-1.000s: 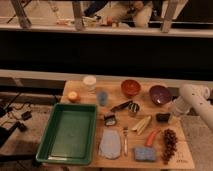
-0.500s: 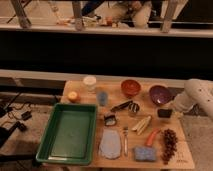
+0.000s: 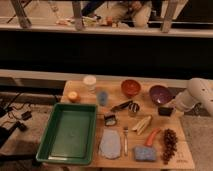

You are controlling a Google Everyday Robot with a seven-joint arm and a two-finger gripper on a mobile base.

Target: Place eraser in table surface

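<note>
The eraser (image 3: 165,111) is a small black block held above the right side of the table surface (image 3: 111,88), just below the purple bowl (image 3: 160,93). My white arm (image 3: 196,94) reaches in from the right edge. My gripper (image 3: 171,106) is at the eraser's right side, low over the tabletop. It holds the eraser.
A green tray (image 3: 70,132) fills the left part. A red bowl (image 3: 130,87), white cup (image 3: 89,82), blue cup (image 3: 102,97), orange (image 3: 73,96), metal cup (image 3: 133,108), black-and-white clip (image 3: 110,120), banana (image 3: 142,124), grapes (image 3: 170,142) and blue-grey sponge (image 3: 145,154) are spread over the table.
My arm has drawn slightly up and to the right. The black block by the gripper has been lifted along with it. Nothing else moved.
</note>
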